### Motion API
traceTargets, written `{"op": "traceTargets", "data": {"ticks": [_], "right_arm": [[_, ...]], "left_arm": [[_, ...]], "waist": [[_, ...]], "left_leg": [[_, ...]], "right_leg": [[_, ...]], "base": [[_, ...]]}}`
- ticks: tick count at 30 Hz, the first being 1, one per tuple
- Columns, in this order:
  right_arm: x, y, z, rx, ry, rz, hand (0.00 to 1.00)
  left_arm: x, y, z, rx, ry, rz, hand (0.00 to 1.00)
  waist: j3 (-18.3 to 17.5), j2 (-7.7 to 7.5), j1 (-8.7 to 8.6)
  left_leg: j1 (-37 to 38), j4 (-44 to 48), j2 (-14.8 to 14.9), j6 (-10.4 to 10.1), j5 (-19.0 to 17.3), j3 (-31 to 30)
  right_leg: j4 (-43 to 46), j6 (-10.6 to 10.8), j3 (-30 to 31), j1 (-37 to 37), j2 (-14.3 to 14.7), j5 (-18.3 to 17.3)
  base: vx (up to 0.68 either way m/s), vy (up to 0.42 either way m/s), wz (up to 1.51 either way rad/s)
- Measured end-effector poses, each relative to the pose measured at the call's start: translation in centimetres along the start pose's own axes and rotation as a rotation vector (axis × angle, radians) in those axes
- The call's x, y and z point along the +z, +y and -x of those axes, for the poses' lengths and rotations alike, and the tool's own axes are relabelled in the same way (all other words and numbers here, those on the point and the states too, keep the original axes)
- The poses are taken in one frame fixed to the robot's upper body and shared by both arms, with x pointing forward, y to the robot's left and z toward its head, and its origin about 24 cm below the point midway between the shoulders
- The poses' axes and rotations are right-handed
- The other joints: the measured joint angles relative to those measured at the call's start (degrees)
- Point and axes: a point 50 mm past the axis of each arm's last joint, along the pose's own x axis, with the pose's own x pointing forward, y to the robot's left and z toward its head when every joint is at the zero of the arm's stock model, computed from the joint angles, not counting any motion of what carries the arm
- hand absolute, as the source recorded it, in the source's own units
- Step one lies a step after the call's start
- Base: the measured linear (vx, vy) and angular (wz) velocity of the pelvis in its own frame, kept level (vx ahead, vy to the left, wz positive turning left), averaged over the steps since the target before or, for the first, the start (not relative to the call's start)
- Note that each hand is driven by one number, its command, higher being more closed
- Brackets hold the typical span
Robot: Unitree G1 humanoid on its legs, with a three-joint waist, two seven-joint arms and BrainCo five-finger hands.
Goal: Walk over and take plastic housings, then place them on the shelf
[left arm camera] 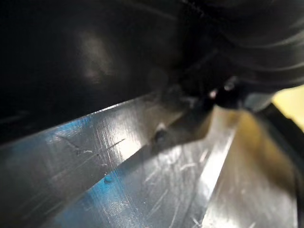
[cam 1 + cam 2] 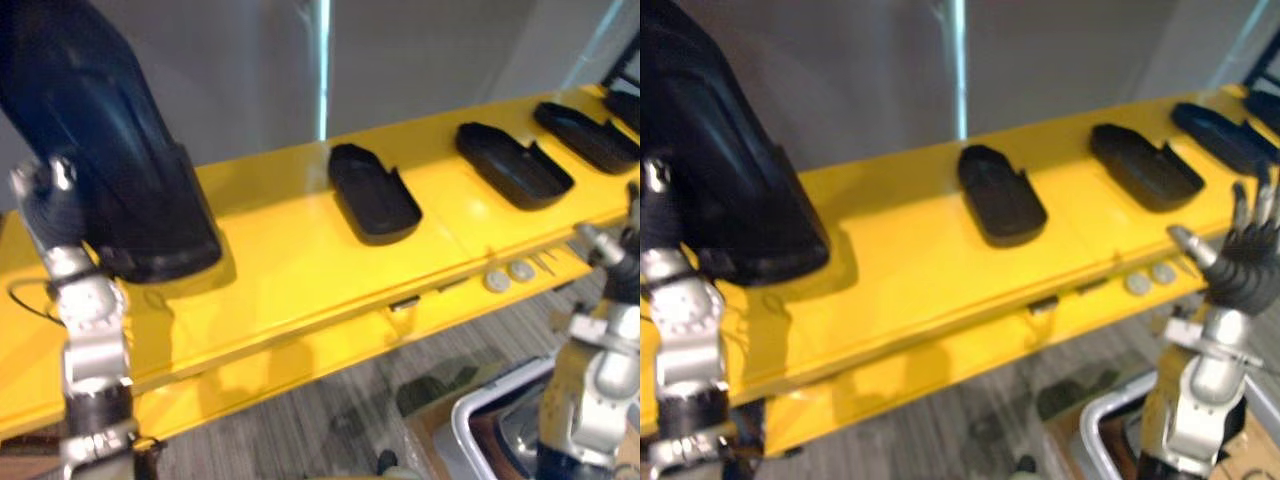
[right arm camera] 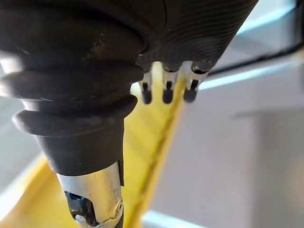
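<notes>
A long yellow shelf [image 2: 300, 270] runs across both eye views. At its left end a large black plastic housing [image 2: 110, 150] stands tilted with its lower end on the shelf, and my left hand [image 2: 50, 215] is against its near side, fingers hidden behind it. The left wrist view has this housing [image 1: 95, 57] very close. Four more black housings lie open side up along the shelf: one in the middle [image 2: 372, 192], one further right [image 2: 513, 165], one near the right end [image 2: 588, 135], one partly cut off at the right edge of view. My right hand [image 2: 1243, 255] is raised before the shelf's right front edge, fingers straight, holding nothing.
Two small silver discs [image 2: 508, 273] sit on the shelf's front lip near my right hand. A light grey bin [image 2: 490, 420] stands on the carpet at lower right, beside a cardboard box. A grey wall rises behind the shelf.
</notes>
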Motion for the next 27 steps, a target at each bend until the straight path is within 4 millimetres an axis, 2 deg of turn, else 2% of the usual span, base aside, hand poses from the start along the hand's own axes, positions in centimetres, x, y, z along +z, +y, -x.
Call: {"op": "traceTargets", "data": {"ticks": [2,3,4,5,6,7,8,10,11,14,18,23,25,26,27], "right_arm": [[-0.4,0.0,1.7,0.044,0.074,-0.016,0.0],[-0.5,0.1,2.0,0.057,0.091,-0.029,0.0],[-0.8,0.4,2.5,0.076,0.121,-0.061,0.0],[-1.0,0.5,2.8,0.078,0.135,-0.083,0.0],[-1.0,0.5,2.8,0.081,0.136,-0.093,0.0],[-1.3,0.6,3.0,0.091,0.153,-0.113,0.0],[-1.6,1.0,3.5,0.106,0.181,-0.135,0.0],[-2.1,1.5,4.5,0.14,0.238,-0.152,0.0],[-2.3,1.8,4.9,0.157,0.256,-0.162,0.0],[-2.4,1.9,5.1,0.176,0.266,-0.166,0.0],[-2.9,2.9,5.5,0.225,0.307,-0.202,0.0],[-3.2,3.6,6.3,0.261,0.352,-0.221,0.0],[-3.2,3.8,6.3,0.258,0.346,-0.235,0.0],[-3.3,4.0,6.3,0.261,0.345,-0.239,0.0],[-3.2,3.8,6.1,0.266,0.341,-0.226,0.0]], "left_arm": [[0.6,-0.3,-3.1,-0.026,-0.002,-0.043,1.0],[0.8,-0.5,-3.8,-0.037,-0.003,-0.057,1.0],[1.2,-0.6,-5.2,-0.057,0.003,-0.073,1.0],[1.8,-0.9,-6.5,-0.071,0.007,-0.073,1.0],[2.1,-1.1,-7.1,-0.078,0.006,-0.075,1.0],[2.6,-0.8,-8.1,-0.086,0.008,-0.093,1.0],[2.7,-1.0,-8.8,-0.106,0.028,-0.093,1.0],[2.1,-1.3,-9.3,-0.15,0.081,-0.121,1.0],[1.1,-1.4,-9.2,-0.174,0.132,-0.136,1.0],[-1.0,-1.6,-8.6,-0.239,0.245,-0.168,1.0],[-2.0,-1.8,-8.4,-0.283,0.332,-0.197,1.0],[-2.6,-1.8,-8.2,-0.294,0.357,-0.212,1.0],[-2.3,-1.7,-8.3,-0.283,0.345,-0.2,1.0],[-2.2,-1.6,-8.4,-0.276,0.336,-0.192,1.0],[-1.9,-1.8,-8.4,-0.273,0.322,-0.184,1.0]], "waist": [[-0.17,0.56,-1.88],[-0.14,0.48,-2.38],[0.22,-0.41,-2.94],[0.67,-1.18,-3.21],[0.78,-0.43,-3.6],[1.1,0.68,-4.03],[1.1,0.73,-4.46],[1.22,0.57,-4.98],[1.27,0.65,-5.63],[1.95,0.96,-6.14],[4.25,1.29,-5.94],[4.32,1.29,-5.8],[5.31,-0.48,-5.9],[5.64,-0.79,-5.88],[5.62,0.52,-5.84]], "left_leg": [[-0.09,1.16,-0.14,-0.03,-0.02,0.94],[-0.34,2.23,-0.16,-0.09,-0.06,1.31],[-2.98,8.18,0.08,-0.33,-0.69,1.84],[-4.5,5.26,0.04,-0.1,-2.56,1.97],[-4.5,-0.2,0.27,0.71,0.42,1.97],[-3.76,-4.86,0.82,0.33,3.61,2.37],[-4.19,-5.26,0.26,0.71,4.08,3.16],[-4.15,-5.53,-0.08,0.71,4.07,3.47],[-4.17,-5.54,-0.04,0.71,4.07,3.44],[-4.13,-5.43,0.69,0.71,4.07,3.51],[-4.1,-4.22,1.47,0.71,4.07,3.51],[-4.19,-0.77,2.15,0.7,4.07,3.36],[-8.52,9.62,2.54,0.25,3.21,3.45],[-8.97,7.53,1.79,0.4,1.43,3.39],[-8.58,-2.19,1.57,0.64,6.88,3.16]], "right_leg": [[-0.07,0.09,1.89,-0.69,-0.26,0.12],[-0.06,0.02,2.45,-0.75,-0.39,0.24],[0.01,-0.66,3.93,-0.93,-1.78,0.9],[0.05,-0.45,4.83,-1.44,-2.91,1.05],[0.06,-0.38,4.68,-1.84,-2.52,1.07],[0.32,0.23,5.35,-2.95,-1.63,0.89],[0.96,0.81,5.12,-4.19,-2.07,1.28],[1.15,0.81,5.26,-4.73,-2.31,1.27],[1.15,0.81,5.26,-4.73,-2.28,1.27],[1.2,0.74,5.48,-4.79,-1.88,1.23],[2.27,-0.12,5.9,-4.77,-1.39,0.67],[4.83,-1.33,5.79,-4.4,-1.44,-0.14],[5.88,-1.62,5.75,-2.74,-3.83,-0.27],[5.87,-1.45,5.52,-2.27,-4.45,-0.41],[6.33,-1.07,3.76,-2.33,-4.11,-0.67]], "base": [[0.04,0.007,-0.46],[0.04,0.061,-0.38],[-0.02,0.059,-0.39],[-0.04,0.039,-0.37],[-0.07,0.005,-0.41],[-0.03,0.023,-0.33],[0.0,0.05,-0.32],[0.03,0.033,-0.11],[0.05,0.012,-0.05],[0.06,-0.024,-0.04],[0.05,-0.041,-0.02],[0.09,-0.019,0.03],[0.12,0.04,0.3],[0.04,0.027,0.36],[0.05,0.021,0.33]]}}
